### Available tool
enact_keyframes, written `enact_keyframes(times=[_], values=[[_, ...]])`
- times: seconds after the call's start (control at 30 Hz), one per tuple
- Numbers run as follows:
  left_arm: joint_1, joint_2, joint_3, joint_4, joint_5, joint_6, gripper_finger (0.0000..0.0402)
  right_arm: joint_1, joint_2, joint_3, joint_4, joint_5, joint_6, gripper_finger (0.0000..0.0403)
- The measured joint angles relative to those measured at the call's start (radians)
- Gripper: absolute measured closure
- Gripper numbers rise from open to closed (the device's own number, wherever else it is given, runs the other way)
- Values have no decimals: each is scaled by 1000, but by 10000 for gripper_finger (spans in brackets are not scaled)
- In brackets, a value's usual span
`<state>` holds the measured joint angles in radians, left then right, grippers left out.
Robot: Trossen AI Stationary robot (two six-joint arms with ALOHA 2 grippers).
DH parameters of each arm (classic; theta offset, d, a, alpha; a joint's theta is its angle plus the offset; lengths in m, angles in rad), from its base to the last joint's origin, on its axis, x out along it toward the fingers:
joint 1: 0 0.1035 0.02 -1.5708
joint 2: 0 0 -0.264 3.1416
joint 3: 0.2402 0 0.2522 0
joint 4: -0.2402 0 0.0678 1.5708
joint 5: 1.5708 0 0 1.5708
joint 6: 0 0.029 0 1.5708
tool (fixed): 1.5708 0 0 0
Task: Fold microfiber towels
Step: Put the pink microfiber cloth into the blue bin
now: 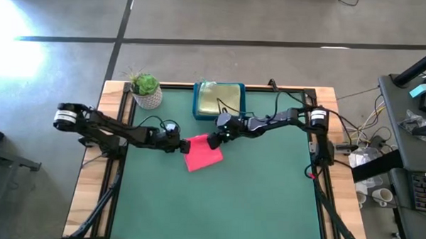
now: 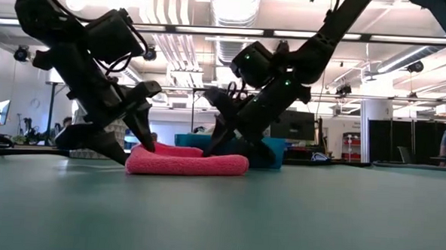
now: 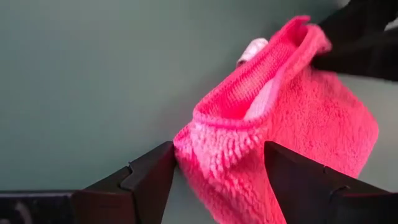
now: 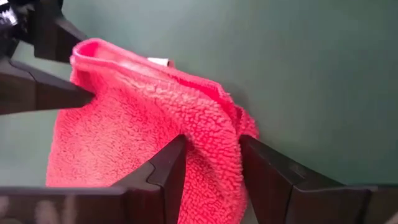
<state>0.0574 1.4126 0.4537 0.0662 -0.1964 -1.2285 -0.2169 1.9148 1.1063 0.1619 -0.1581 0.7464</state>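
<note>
The green table mat point(image 1: 217, 205) takes up most of what's in front of me, and nearly all of it is bare, which makes sense: a cloth needs flat room around it to be folded. At the far edge sits the blue rectangular tray point(image 1: 197, 103) with yellowish cloth in it, probably there as the place for towels, kept back out of the working space, and beside it a small potted plant point(image 1: 146, 89) that plays no part. Both dark arms reach in from the sides and meet near the middle of the far half, one at each end of the hot pink towel point(image 1: 203, 153), which lies doubled over on the mat, just in front of the tray. The left gripper point(image 3: 214, 171) stands with its fingers spread wide, straddling a corner of the towel that pokes up between them without being pinched; I take that as lined up to grab, or just let go. The right gripper point(image 4: 211, 165) has its fingers closer together with a ridge of the pink pile bunched between them, so it looks to be holding that edge, likely to keep the fold from springing open. A small white label point(image 4: 159, 61) peeks out at the folded edge, smallest thing on the table
</note>
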Motion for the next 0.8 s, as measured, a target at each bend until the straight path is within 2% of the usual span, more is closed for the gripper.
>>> enact_keyframes(times=[0.2,0.43,0.67,0.8], values=[[2,47,6,58,-31,5,184,0,48,51,-4,-71,0,282],[3,50,7,59,-33,34,267,0,47,71,-54,-86,1,310],[3,50,5,111,-16,63,350,6,47,70,-54,-86,12,385],[3,50,4,159,-15,109,380,8,46,70,-54,-87,12,393]])
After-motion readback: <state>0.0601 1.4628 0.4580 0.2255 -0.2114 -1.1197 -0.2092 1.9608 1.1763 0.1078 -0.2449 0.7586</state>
